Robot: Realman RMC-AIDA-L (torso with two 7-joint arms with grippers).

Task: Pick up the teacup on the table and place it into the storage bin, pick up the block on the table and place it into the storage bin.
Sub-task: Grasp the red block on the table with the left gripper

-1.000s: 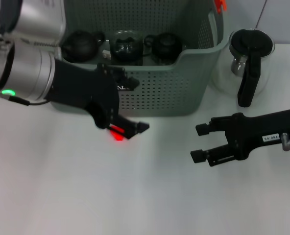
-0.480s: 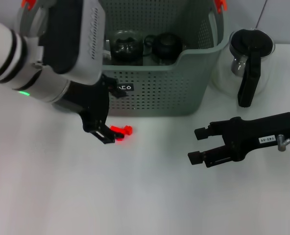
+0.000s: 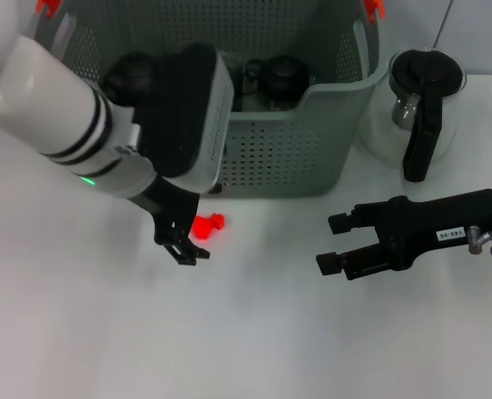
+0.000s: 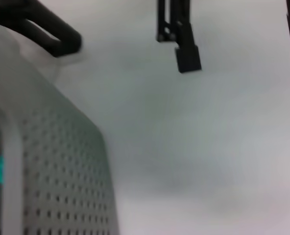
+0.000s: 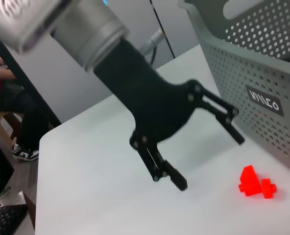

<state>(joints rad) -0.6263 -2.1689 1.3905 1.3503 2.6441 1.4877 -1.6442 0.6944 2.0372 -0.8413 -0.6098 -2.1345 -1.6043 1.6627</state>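
A small red block [image 3: 206, 224] lies on the white table just in front of the storage bin [image 3: 312, 141], a grey-green perforated basket. My left gripper [image 3: 186, 243] hangs open right beside the block, on its left, and holds nothing. The right wrist view shows this gripper [image 5: 206, 156] with spread fingers, the block [image 5: 255, 183] next to it and the bin's wall [image 5: 262, 58]. Dark tea ware [image 3: 283, 76] sits inside the bin. No teacup shows on the table. My right gripper [image 3: 333, 243] is open and empty at the right, low over the table.
A glass pitcher with a black handle [image 3: 420, 125] stands right of the bin. My left forearm [image 3: 105, 125] covers the bin's front left. The left wrist view shows the bin wall [image 4: 61, 171] and the right gripper's fingers [image 4: 184, 49] farther off.
My left arm has come down lower over the bin's front left, and its gripper now stands open left of the block. The block stays on the table. The right gripper has barely moved.
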